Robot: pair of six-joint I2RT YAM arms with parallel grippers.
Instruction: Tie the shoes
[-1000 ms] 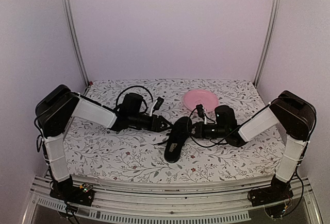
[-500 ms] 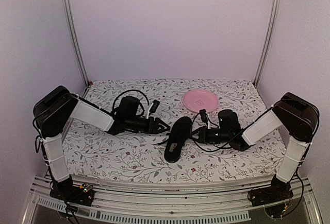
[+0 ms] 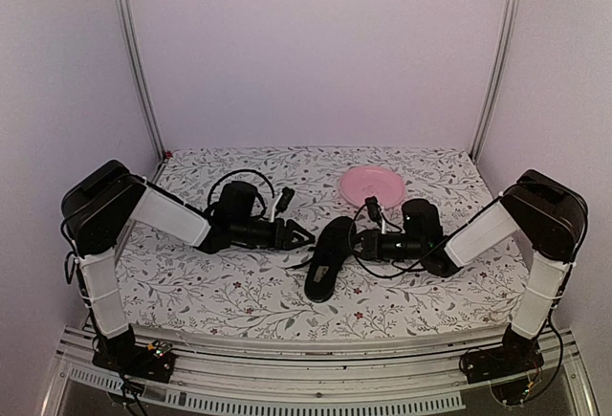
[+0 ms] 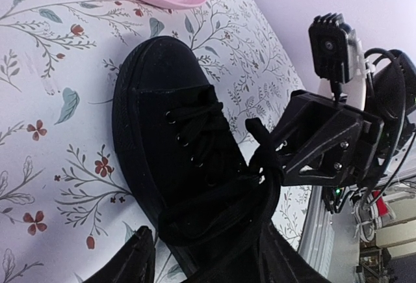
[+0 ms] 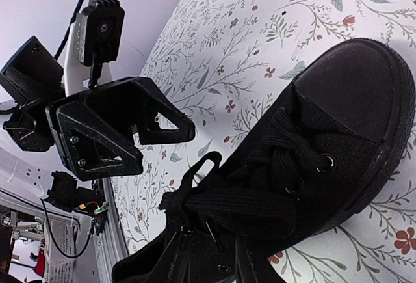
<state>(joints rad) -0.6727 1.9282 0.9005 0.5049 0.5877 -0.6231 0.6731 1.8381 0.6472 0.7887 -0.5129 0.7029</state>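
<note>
Shoe: I see the black shoe (image 3: 328,255) lying in the middle of the table (image 3: 220,292), toe pointing far, toward the pink plate (image 3: 372,186).
Laces: the laces (image 5: 279,159) run through the eyelets, and one loop stands up near the shoe's opening.
Left fingers: the left fingers (image 4: 133,260) are spread apart just left of the shoe, holding nothing.
Right fingers: the right fingers (image 4: 318,133) sit at the shoe's right side, tips by that loop. They do not grip it.
</note>
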